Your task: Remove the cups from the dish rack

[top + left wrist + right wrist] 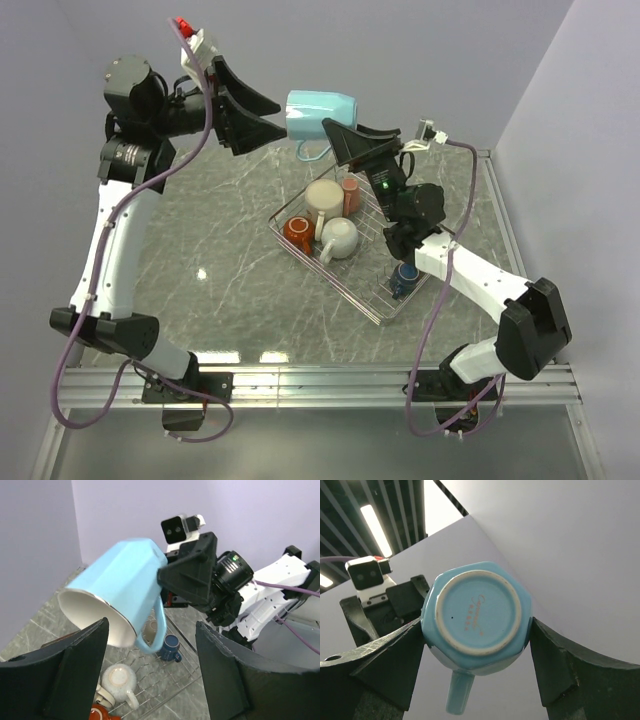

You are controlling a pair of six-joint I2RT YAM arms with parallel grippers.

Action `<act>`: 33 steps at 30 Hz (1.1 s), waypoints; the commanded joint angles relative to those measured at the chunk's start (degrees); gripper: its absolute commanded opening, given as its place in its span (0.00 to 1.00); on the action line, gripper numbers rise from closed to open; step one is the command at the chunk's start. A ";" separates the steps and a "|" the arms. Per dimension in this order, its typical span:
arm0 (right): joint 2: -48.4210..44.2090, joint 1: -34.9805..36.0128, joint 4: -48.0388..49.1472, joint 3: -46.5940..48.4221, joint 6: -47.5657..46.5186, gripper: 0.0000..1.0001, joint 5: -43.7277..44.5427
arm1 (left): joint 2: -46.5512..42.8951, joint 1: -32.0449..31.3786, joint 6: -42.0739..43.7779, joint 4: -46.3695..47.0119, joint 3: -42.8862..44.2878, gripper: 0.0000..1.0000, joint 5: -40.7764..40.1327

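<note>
Top view, light blue mug: aloft, on its side, at 12 o'clock of the dish rack, mouth toward 9 o'clock.
Top view, rack contents: cream mug, white mug, orange-red mug; dark blue mug at 4 o'clock end.
Left wrist view, left gripper: jaws spread wide, mug rim beside one finger, no grip.
Right wrist view, right gripper: fingers clamp the mug's base; handle at 6 o'clock.

We see a robotics lab cell: plain lilac walls enclose a grey marble-patterned tabletop, a silver aluminium rail along its near edge.
</note>
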 commanded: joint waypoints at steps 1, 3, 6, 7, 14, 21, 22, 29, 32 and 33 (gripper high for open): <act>-0.28 0.62 5.66 4.53 1.12 0.00 -0.03 | 1.96 -0.25 -1.35 1.07 2.52 0.76 -3.60; -0.28 0.71 5.39 4.71 1.12 0.00 -0.03 | 2.75 -0.34 -1.70 1.16 2.35 0.75 -4.91; -0.11 0.88 5.39 4.97 0.94 0.00 -0.03 | 3.54 -0.78 -2.57 1.77 1.73 0.73 -5.54; -0.02 0.97 5.48 5.06 1.03 0.00 -0.12 | 3.72 -0.95 -3.10 1.86 1.82 0.72 -5.54; 1.03 1.06 5.57 5.41 1.38 0.00 -1.26 | 4.69 -3.15 -8.19 6.07 0.51 0.55 -1.42; 2.96 1.06 5.39 5.68 2.78 0.00 -1.61 | 3.72 -3.85 -21.55 19.95 -4.24 0.28 5.00; 3.31 1.06 5.57 5.77 3.14 0.00 -1.96 | 3.72 -3.85 -23.82 21.97 -4.68 0.15 5.27; 5.25 0.97 3.20 4.45 2.44 0.05 -2.76 | 2.32 -2.89 -16.21 9.90 -4.07 0.00 -1.04; 4.47 0.88 -0.13 2.34 -0.98 0.55 -1.70 | 1.52 -0.44 -11.46 5.74 -4.95 0.00 -7.37; 4.20 0.88 -1.36 1.64 -2.64 0.63 -1.09 | 1.35 0.36 -10.58 4.25 -5.30 0.00 -9.38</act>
